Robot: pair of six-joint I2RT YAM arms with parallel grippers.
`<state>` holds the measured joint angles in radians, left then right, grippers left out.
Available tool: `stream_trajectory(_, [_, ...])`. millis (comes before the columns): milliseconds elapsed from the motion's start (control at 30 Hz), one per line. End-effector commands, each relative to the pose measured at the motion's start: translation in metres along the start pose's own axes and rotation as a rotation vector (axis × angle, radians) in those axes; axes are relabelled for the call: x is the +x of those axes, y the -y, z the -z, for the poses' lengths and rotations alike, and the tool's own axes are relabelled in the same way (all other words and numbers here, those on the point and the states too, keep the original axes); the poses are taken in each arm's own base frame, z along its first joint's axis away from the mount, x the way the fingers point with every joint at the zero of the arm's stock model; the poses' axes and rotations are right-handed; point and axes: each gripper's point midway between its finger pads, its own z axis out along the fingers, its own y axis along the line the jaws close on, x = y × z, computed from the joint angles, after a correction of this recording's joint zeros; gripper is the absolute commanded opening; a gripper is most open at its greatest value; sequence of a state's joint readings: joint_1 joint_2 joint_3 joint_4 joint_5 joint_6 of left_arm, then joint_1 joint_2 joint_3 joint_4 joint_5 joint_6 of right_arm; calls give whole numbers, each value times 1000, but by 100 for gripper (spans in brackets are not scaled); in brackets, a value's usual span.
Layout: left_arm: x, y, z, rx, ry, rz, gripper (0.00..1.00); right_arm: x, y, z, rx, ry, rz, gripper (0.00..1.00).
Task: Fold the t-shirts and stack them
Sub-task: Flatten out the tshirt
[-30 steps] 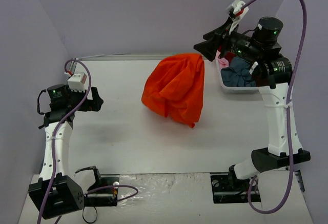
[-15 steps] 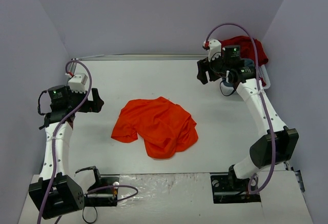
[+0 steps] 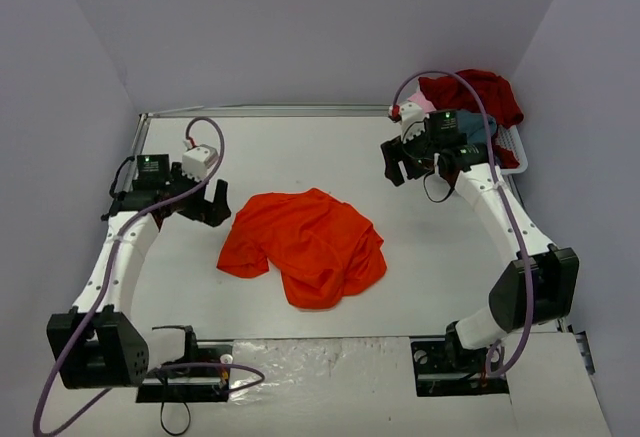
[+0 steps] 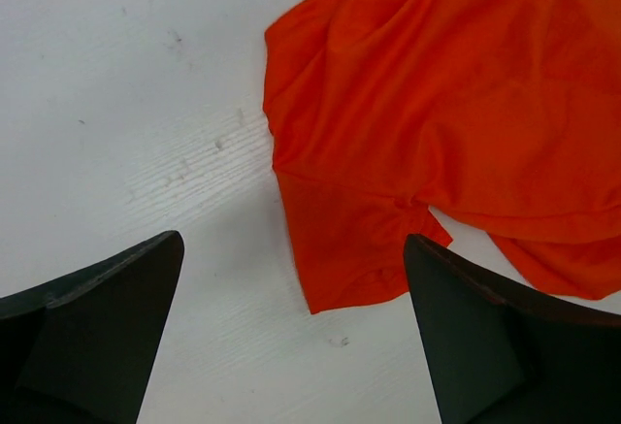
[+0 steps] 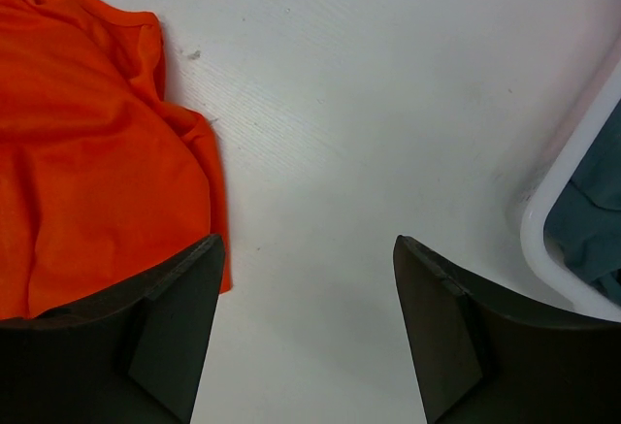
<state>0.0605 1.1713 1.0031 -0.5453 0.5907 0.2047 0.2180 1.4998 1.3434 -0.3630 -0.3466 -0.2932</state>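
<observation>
The crumpled bright orange-red cloth t-shirt [image 3: 305, 247] sits heaped on the white table [image 3: 300, 147], untouched. The left gripper [image 3: 215, 204] hovers just beside its left edge, fingers spread wide and empty. The right gripper [image 3: 392, 162], only partly open, hangs between the shirt and the white slatted plastic basket [image 3: 514, 149].

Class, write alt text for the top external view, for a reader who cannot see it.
A crumpled orange-red t-shirt lies in the middle of a white table. The robot's left gripper and right gripper hover open either side, touching no cloth. A white basket of other shirts sits at the far right.
</observation>
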Motion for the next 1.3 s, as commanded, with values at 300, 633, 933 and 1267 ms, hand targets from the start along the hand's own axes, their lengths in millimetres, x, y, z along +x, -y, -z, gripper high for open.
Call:
stream_trajectory(300, [47, 12, -34, 63, -334, -135, 63, 26, -6, -18, -9, -85, 29, 65])
stream_trajectory(633, [72, 23, -47, 112, -472, -135, 52, 29, -7, -24, -11, -103, 40, 64])
stream_trajectory(933, [84, 11, -59, 65, -566, -136, 52, 38, -18, -24, -50, -127, 71, 64])
stream_trajectory(1267, [102, -3, -75, 6, -689, -133, 47, 51, -18, -27, -37, -168, 91, 63])
